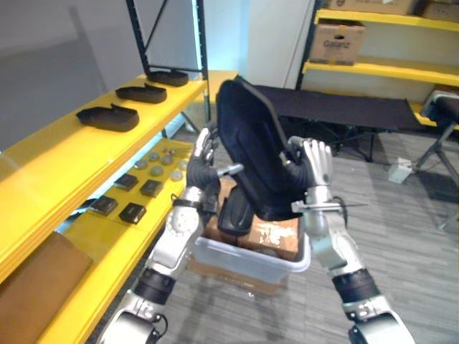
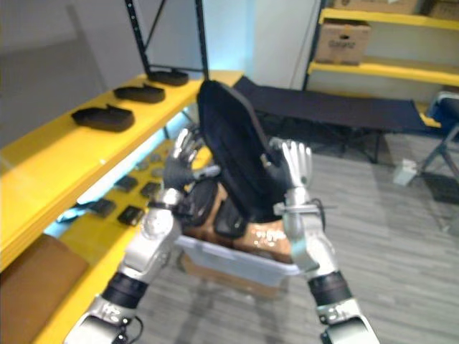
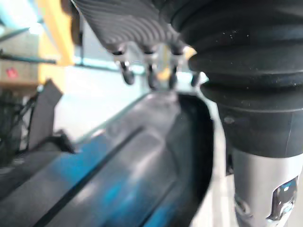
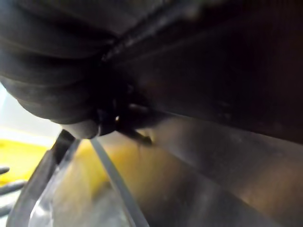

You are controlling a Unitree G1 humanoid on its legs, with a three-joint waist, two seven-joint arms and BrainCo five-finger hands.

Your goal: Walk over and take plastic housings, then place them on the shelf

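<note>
Up over the clear box [image 1: 237, 256], my left eye shows a big black shell [image 1: 251, 143] in the air between my two hands. My left hand [image 1: 201, 172] is open beside it, not holding it, with its fingers straight and spread wide. My right hand [image 1: 315, 165] holds the other side, and its thumb hooks over the edge. The shell is tall, dark and curved like a scoop. I think it could slip, because only my right hand holds it, by the edge. If that hand lets go a little, it may fall onto the other black parts [image 1: 235, 213] in the box.

From my right eye, the shell is well apart from the yellow shelf [image 2: 50, 154], where three flat black shells [image 2: 104, 117] lie in a row. The shell is big, so I think it could bump the black shelf post [image 2: 203, 43] when I turn that way.

From my left wrist, my fingertips [image 3: 151, 81] reach just to the shell's rim. The plastic looks smooth and shiny, so I guess it is slippery.

From my right wrist, it is very dark close up. I can make out only part of my hand there.
</note>
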